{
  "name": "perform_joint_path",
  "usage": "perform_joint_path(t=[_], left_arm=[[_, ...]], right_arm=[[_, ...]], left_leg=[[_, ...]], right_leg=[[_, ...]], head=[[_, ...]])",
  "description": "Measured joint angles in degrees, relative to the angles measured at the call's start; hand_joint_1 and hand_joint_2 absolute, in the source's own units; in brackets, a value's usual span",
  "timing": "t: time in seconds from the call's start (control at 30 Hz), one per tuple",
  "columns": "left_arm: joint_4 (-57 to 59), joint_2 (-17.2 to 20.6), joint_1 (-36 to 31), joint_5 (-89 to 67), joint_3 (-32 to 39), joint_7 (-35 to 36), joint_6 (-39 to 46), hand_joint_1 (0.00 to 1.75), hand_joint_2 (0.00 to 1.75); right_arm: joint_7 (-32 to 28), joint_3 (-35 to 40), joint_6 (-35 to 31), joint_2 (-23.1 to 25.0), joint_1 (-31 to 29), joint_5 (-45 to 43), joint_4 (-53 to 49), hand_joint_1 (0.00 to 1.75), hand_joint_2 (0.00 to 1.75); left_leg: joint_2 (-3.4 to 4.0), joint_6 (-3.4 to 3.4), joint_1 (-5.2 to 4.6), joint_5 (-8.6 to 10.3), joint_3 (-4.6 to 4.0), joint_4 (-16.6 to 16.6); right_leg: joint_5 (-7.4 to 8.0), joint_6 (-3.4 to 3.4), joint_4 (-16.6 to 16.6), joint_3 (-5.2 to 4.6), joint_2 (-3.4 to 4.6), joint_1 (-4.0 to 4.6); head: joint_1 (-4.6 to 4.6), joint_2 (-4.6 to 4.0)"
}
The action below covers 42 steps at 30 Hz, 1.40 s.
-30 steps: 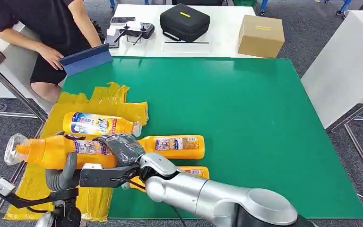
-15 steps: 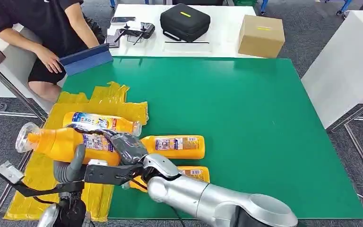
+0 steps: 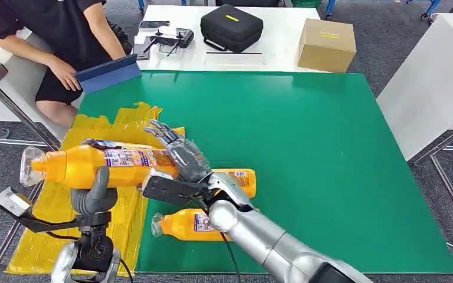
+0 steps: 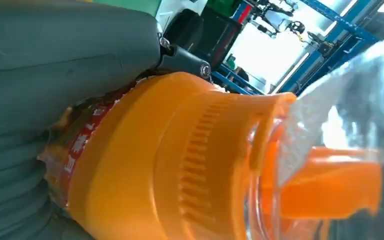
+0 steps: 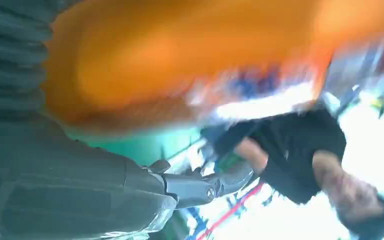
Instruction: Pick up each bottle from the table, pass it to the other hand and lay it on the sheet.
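Green matting is covering the table (image 3: 330, 153), with a crumpled yellow sheet (image 3: 53, 212) hanging over its left edge and grey carpet running around it. At far left a seated person (image 3: 47, 35) is resting a hand on a blue tablet (image 3: 107, 73). Below that, the left hand (image 3: 91, 197) is gripping an orange bottle (image 3: 88, 167) from underneath, thumb rising against its near side; the bottle is lying level above the sheet, its clear cap (image 3: 28, 167) pointing left. The left wrist view is showing the same bottle (image 4: 180, 160) close up, the ribbed orange collar and nozzle sitting inside the clear cap (image 4: 340, 115), which is holding no visible liquid. Just right of the bottle's base, the right hand (image 3: 177, 154) is hovering with fingers spread wide, its fingertips near the label; whether they are touching the bottle I cannot tell. The right wrist view is too blurred to settle that. Another bottle (image 3: 236, 180) is lying on the mat behind the right wrist, largely covered by it, and a third bottle (image 3: 183, 225) is lying nearer the front edge, cap to the left. Farther back, on a white table (image 3: 271, 53), a controller (image 3: 168, 39), a black case (image 3: 231, 26) and a closed cardboard box (image 3: 326, 44) are sitting in a row.
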Motion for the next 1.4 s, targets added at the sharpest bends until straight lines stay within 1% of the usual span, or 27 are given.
perform_joint_path(t=[0.13,0.23,0.33,0.47,0.6,0.7,0.77,0.9,1.1,1.17,1.4], left_arm=[[-0.1,0.2,1.6,-0.5,0.3,0.3,0.0,1.75,1.75],[-0.1,0.2,1.8,-0.6,0.3,0.3,0.0,1.75,1.75],[-0.2,0.5,1.8,-3.6,0.5,-0.7,1.7,1.75,1.75],[-1.3,2.8,1.8,-8.9,3.2,-1.4,2.7,1.75,1.75],[-1.8,5.5,1.2,-13.1,6.7,-0.8,2.5,1.75,1.75],[-1.4,7.4,-0.6,-20.9,8.7,-0.9,5.7,1.75,1.75],[-1.2,8.4,-2.0,-29.5,10.1,-0.8,9.6,1.75,1.75],[-0.6,9.5,-5.8,-46.4,12.2,0.7,16.8,1.75,1.75],[2.3,10.4,-8.7,-75.2,12.1,5.4,24.8,1.75,1.75],[4.5,10.9,-8.8,-80.9,11.4,5.5,26.6,1.75,1.75],[9.0,11.6,-8.9,-84.5,10.3,6.0,27.7,1.75,1.75]], right_arm=[[1.0,-5.3,0.4,-2.5,1.7,1.2,-6.1,0.00,0.00],[1.0,-6.8,0.7,-3.3,2.7,1.7,-8.7,0.00,0.00],[0.9,-8.3,0.0,-4.3,4.5,4.2,-12.1,0.00,0.00],[1.4,-12.1,1.0,-7.8,10.6,10.9,-22.2,0.00,0.00],[2.0,-18.8,3.5,-10.6,18.2,16.6,-33.0,0.00,0.00],[0.7,-23.7,3.9,-12.7,22.8,17.8,-38.6,0.00,0.00],[-0.9,-26.5,3.9,-14.0,26.0,17.9,-41.3,0.00,0.00],[-1.7,-30.5,5.4,-15.2,30.0,18.9,-44.5,0.00,0.00],[-1.0,-33.5,7.5,-15.9,32.3,21.5,-45.7,0.00,0.00],[-1.1,-34.4,7.6,-16.0,32.9,21.7,-45.7,0.00,0.00],[-1.2,-35.9,7.7,-16.4,34.1,22.0,-45.7,0.00,0.00]], left_leg=[[0.09,0.00,0.00,-0.01,0.00,0.0],[0.06,0.00,0.00,0.00,0.01,0.0],[0.04,0.00,0.01,0.00,0.03,0.0],[0.04,0.00,0.01,-0.01,0.02,0.0],[-0.03,0.00,0.01,-0.02,-0.04,0.0],[-0.04,0.00,0.01,-0.02,-0.04,0.0],[-0.04,0.00,0.00,-0.02,-0.04,0.0],[0.00,0.00,0.00,-0.01,-0.03,0.0],[0.06,0.00,0.00,-0.01,0.02,0.0],[0.05,0.00,0.00,-0.01,0.01,0.0],[0.07,0.00,0.00,-0.01,0.00,0.0]], right_leg=[[0.00,0.00,0.0,-0.04,0.02,0.00],[0.00,0.00,0.0,-0.04,0.02,0.01],[0.00,0.00,0.0,-0.04,0.01,0.02],[-0.01,0.00,0.0,-0.05,0.01,0.01],[-0.02,-0.01,0.0,-0.11,-0.01,0.01],[-0.03,-0.01,0.0,-0.09,-0.02,0.01],[-0.01,-0.01,0.0,-0.08,-0.01,0.01],[0.01,0.01,0.0,-0.07,0.00,0.01],[0.01,0.01,0.0,-0.05,0.01,0.01],[0.01,0.01,0.0,-0.05,0.02,0.00],[0.00,0.01,0.0,-0.08,0.03,0.00]], head=[[0.04,0.00],[0.02,0.00],[0.02,0.00],[-0.02,0.00],[-0.02,0.00],[0.00,0.00],[0.00,0.00],[-0.02,0.00],[0.00,0.00],[0.00,0.00],[0.00,0.00]])
